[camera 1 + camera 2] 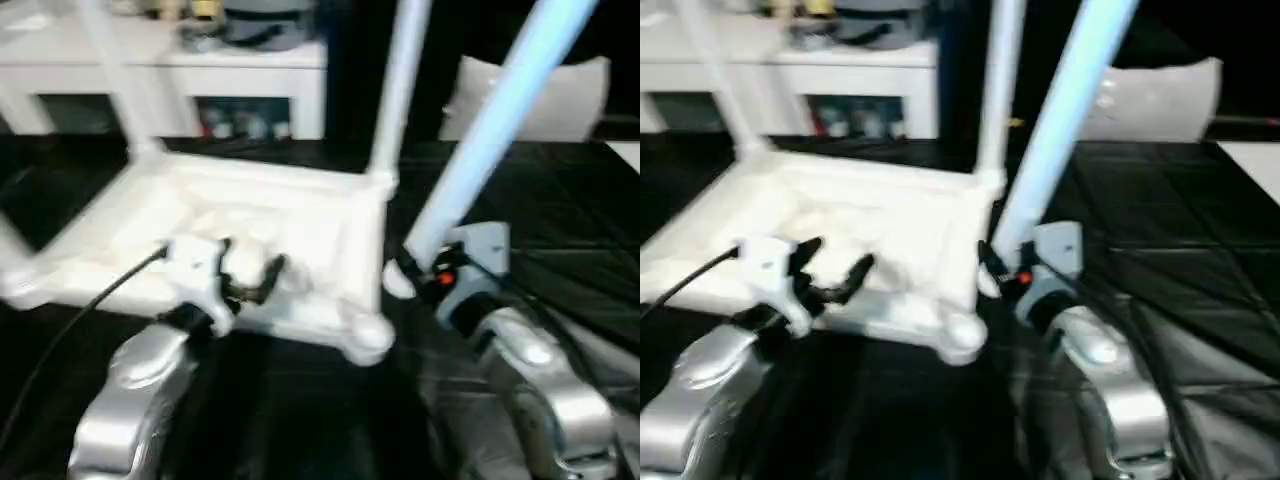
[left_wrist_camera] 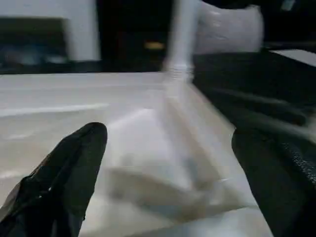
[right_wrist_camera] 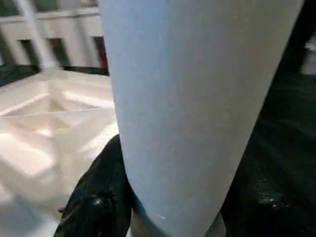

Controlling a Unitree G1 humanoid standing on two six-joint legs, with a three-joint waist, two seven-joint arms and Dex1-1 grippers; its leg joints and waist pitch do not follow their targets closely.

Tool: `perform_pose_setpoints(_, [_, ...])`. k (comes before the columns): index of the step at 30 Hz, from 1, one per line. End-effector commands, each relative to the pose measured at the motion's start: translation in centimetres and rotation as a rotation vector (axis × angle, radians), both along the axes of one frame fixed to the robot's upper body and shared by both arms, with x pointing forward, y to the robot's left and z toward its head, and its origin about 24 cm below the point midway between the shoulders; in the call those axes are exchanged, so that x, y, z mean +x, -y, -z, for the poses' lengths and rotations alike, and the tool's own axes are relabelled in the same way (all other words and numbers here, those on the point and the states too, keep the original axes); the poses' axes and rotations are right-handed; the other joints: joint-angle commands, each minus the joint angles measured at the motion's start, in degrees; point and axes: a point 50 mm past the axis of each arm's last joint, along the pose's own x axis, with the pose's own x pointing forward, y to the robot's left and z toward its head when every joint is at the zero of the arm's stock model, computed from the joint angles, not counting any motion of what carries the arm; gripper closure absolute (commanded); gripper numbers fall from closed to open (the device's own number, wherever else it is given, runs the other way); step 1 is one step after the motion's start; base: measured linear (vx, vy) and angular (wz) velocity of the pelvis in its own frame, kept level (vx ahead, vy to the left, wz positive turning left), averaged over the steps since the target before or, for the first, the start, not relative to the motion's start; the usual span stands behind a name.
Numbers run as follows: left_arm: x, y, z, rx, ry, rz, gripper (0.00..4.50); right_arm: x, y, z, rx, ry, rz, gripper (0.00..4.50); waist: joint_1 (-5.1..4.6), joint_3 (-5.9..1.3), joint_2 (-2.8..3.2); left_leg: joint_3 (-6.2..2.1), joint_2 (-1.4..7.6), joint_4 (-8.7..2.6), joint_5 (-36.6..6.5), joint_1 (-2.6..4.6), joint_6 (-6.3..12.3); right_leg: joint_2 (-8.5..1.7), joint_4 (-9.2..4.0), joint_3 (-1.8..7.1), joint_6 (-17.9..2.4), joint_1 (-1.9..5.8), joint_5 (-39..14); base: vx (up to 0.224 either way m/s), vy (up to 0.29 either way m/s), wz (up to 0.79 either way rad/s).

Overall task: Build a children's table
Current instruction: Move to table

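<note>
The children's table top [image 1: 300,215] lies upside down on the black floor. One white leg [image 1: 400,80] stands in its far right corner and another [image 1: 110,70] in its far left corner. My right gripper [image 1: 420,270] is shut on the thick end of a loose leg [image 1: 490,130] that leans up to the right. That end hangs just right of the near right corner socket [image 1: 370,335]. In the right wrist view a black finger [image 3: 98,197] presses against this leg [image 3: 197,98]. My left gripper [image 1: 250,258] stands open over the top's near rim, with nothing between its fingers [image 2: 74,163].
A white cabinet [image 1: 200,60] runs along the back left and a grey-white cushion [image 1: 560,95] sits at the back right. A black cable [image 1: 80,310] trails from my left wrist across the near left. Black mat [image 1: 560,220] lies right of the table top.
</note>
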Motion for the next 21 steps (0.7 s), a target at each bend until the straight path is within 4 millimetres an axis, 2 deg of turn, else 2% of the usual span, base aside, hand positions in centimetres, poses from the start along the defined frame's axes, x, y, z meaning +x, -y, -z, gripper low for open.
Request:
perform_pose_setpoints(1, [0.1, -0.7, -0.2, 0.017, 0.002, -0.001, 0.00, 0.0, -0.2, -0.7, 0.021, 0.026, -0.005, 2.56, 2.04, -2.98, -1.46, -1.79, 2.76, -3.12, 13.86, -4.67, 0.29, -6.76, -5.12, 4.98, -4.09, 5.17, 11.63, 0.101, -0.074, -0.14])
perform_pose_setpoints(2, [0.2, -0.6, -0.2, 0.036, 0.002, 0.038, 0.00, 0.0, -0.2, -0.7, 0.044, 0.021, -0.002, 2.56, 2.09, -3.16, -0.73, -1.69, 3.11, -4.86, 18.59, -4.09, -1.02, -4.59, -4.00, 3.20, -4.26, 4.35, 19.02, 0.083, -0.050, -0.13])
perform_pose_setpoints(3, [0.3, -0.5, -0.3, 0.046, 0.003, 0.059, 0.00, 0.0, -0.1, -0.7, 0.057, 0.019, 0.000, 2.57, 1.58, -2.46, -0.57, -1.34, 3.88, -5.86, 18.34, -3.65, -1.78, -2.64, -4.09, 2.16, -3.53, 3.01, 25.47, 0.083, -0.050, -0.13])
perform_pose_setpoints(4, [0.5, -0.4, -0.4, 0.086, 0.001, 0.148, 0.00, 0.0, 0.0, -0.9, 0.092, 0.021, -0.001, 2.57, 1.84, -3.59, 0.99, -1.69, 5.20, -5.52, 18.58, -2.09, -2.75, -2.56, -3.16, 2.10, -5.43, 2.71, 28.17, 0.073, -0.012, -0.03])
perform_pose_setpoints(5, [0.5, -0.4, -0.4, 0.093, 0.000, 0.164, 0.00, 0.0, 0.0, -0.9, 0.095, 0.023, 0.000, 2.57, 1.74, -4.20, 1.26, -1.98, 5.45, -5.38, 19.99, -1.95, -3.24, -2.52, -2.58, 2.11, -6.42, 3.10, 29.26, 0.058, -0.006, -0.01])
perform_pose_setpoints(6, [0.5, -0.4, -0.4, 0.099, 0.000, 0.176, 0.00, 0.0, 0.0, -0.9, 0.098, 0.025, 0.001, 2.57, 1.79, -3.94, 1.47, -2.25, 5.81, -5.83, 20.74, -1.96, -4.39, -2.40, -2.72, 1.73, -8.25, 3.03, 29.00, 0.058, -0.006, -0.01])
perform_pose_setpoints(7, [0.6, -0.3, -0.4, 0.126, -0.001, 0.245, 0.00, 0.0, 0.1, -1.0, 0.105, 0.034, -0.007, 2.57, 1.68, -3.49, 1.43, -2.36, 6.37, -6.28, 16.91, -1.55, -5.24, -2.67, -3.41, 1.57, -10.10, 2.67, 23.80, 0.000, 0.000, 0.00])
perform_pose_setpoints(8, [0.6, -0.3, -0.4, 0.126, -0.001, 0.245, 0.00, 0.0, 0.1, -1.0, 0.105, 0.034, -0.007, 2.57, 1.86, -3.24, 1.46, -2.17, 6.39, -6.54, 13.88, -1.50, -5.74, -2.77, -3.78, 1.61, -10.79, 2.57, 20.54, 0.000, 0.000, 0.00])
perform_pose_setpoints(9, [0.6, -0.2, -0.5, 0.141, -0.001, 0.283, 0.00, -0.1, 0.2, -1.1, 0.105, 0.036, -0.016, 2.57, 1.89, -2.75, 1.54, -1.88, 6.49, -7.21, 6.95, -1.46, -6.65, -3.23, -4.36, 1.82, -11.92, 2.62, 14.10, 0.000, 0.000, 0.00])
perform_pose_setpoints(10, [0.7, 0.0, -0.6, 0.184, -0.009, 0.425, 0.00, 0.0, 0.4, -1.3, 0.109, 0.051, -0.038, 2.57, 2.28, -2.69, 1.73, -1.70, 6.52, -7.51, 2.22, -1.22, -7.04, -3.50, -4.77, 2.08, -12.13, 2.55, 9.68, 0.000, 0.000, 0.00])
perform_pose_setpoints(11, [0.8, 0.0, -0.7, 0.215, -0.009, 0.505, 0.00, 0.2, 0.5, -1.3, 0.102, 0.057, -0.044, 2.57, 2.34, -2.56, 1.55, -1.50, 6.49, -7.69, 0.21, -1.07, -6.93, -3.49, -4.99, 2.21, -12.01, 2.32, 7.50, -0.050, 0.015, 0.02])
perform_pose_setpoints(12, [0.8, -0.1, -0.7, 0.243, -0.005, 0.550, 0.00, 0.3, 0.6, -1.2, 0.087, 0.059, -0.045, 2.57, 2.33, -2.44, 1.71, -1.33, 6.47, -8.03, -2.47, -1.11, -7.05, -3.62, -5.11, 2.28, -12.08, 2.31, 4.30, -0.050, 0.015, 0.02])
perform_pose_setpoints(13, [0.9, -0.2, -0.7, 0.285, 0.005, 0.596, 0.00, 0.4, 0.7, -1.2, 0.067, 0.073, -0.045, 2.57, 2.35, -2.13, 1.56, -1.23, 6.58, -8.36, -4.81, -1.17, -6.84, -3.79, -5.59, 2.38, -11.88, 2.12, 1.01, -0.060, 0.007, 0.02])
perform_pose_setpoints(15, [0.9, -0.4, -0.6, 0.337, 0.006, 0.658, 0.00, 0.5, 0.8, -1.0, 0.057, 0.057, -0.061, 2.57, 2.36, -2.03, 1.62, -0.86, 6.76, -8.47, -7.11, -1.11, -6.69, -4.12, -5.78, 2.51, -12.21, 1.84, -2.68, -0.056, 0.004, 0.03])
perform_pose_setpoints(17, [0.9, -0.6, -0.5, 0.360, -0.017, 0.711, 0.28, 0.4, 0.7, -0.7, 0.075, -0.012, -0.099, 2.57, 2.29, -1.85, 1.60, -0.43, 6.83, -8.61, -7.66, -1.30, -6.20, -4.26, -6.02, 2.62, -12.18, 1.85, -6.04, 0.000, 0.000, 0.00])
perform_pose_setpoints(18, [0.9, -0.7, -0.4, 0.390, -0.031, 0.759, 0.35, 0.2, 0.7, -0.6, 0.071, -0.023, -0.130, 2.57, 2.56, -1.88, 1.40, -0.15, 6.95, -8.60, -8.02, -1.15, -5.98, -4.28, -6.25, 2.66, -11.76, 1.55, -8.35, 0.000, 0.000, 0.00])
perform_pose_setpoints(20, [1.0, -0.9, -0.3, 0.411, -0.044, 0.804, 0.38, 0.1, 0.7, -0.7, 0.058, -0.013, -0.160, 2.57, 2.68, -1.92, 1.51, 0.14, 7.07, -8.57, -7.62, -1.26, -6.15, -4.33, -6.26, 2.67, -11.59, 1.30, -8.97, 0.000, 0.000, 0.00])
perform_pose_setpoints(21, [1.5, -1.1, -0.2, 0.452, -0.063, 0.877, 0.62, 0.0, 1.0, -0.6, 0.023, 0.006, -0.200, 2.57, 2.80, -1.90, 1.54, 0.18, 7.08, -8.58, -7.73, -1.25, -6.10, -4.32, -6.30, 2.68, -11.40, 1.22, -9.46, 0.000, 0.000, 0.00])
